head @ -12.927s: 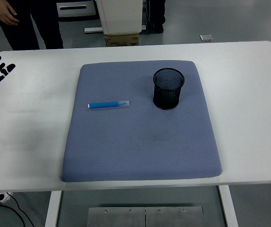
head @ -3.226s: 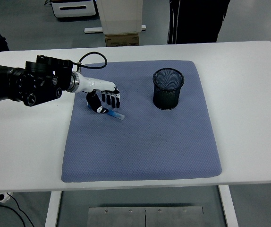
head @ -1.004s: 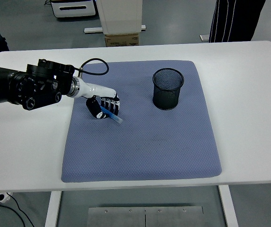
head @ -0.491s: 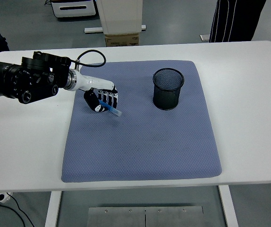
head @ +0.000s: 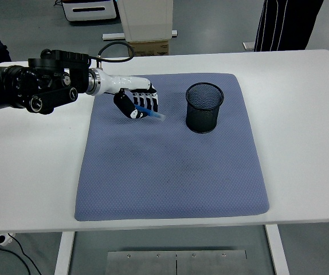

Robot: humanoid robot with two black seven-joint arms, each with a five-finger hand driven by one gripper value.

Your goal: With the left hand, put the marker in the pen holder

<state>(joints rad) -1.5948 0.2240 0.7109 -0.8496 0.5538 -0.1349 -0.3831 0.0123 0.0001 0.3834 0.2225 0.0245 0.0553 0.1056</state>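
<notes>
My left hand [head: 138, 103] is raised over the back left part of the blue-grey mat [head: 170, 166], its fingers curled around a blue marker [head: 151, 112]. The marker's pale tip sticks out to the right, towards the black mesh pen holder [head: 204, 107]. The holder stands upright on the mat's back right area, a short gap to the right of the marker tip. It looks empty. My right hand is out of sight.
The black left arm [head: 32, 89] with a looped cable reaches in over the white table [head: 32, 166] from the left. A person's legs [head: 285, 23] stand beyond the far edge at the upper right. A cardboard box and white equipment sit behind the table.
The left hand has lifted the marker off the mat and carried it up and to the right, closer to the pen holder.
</notes>
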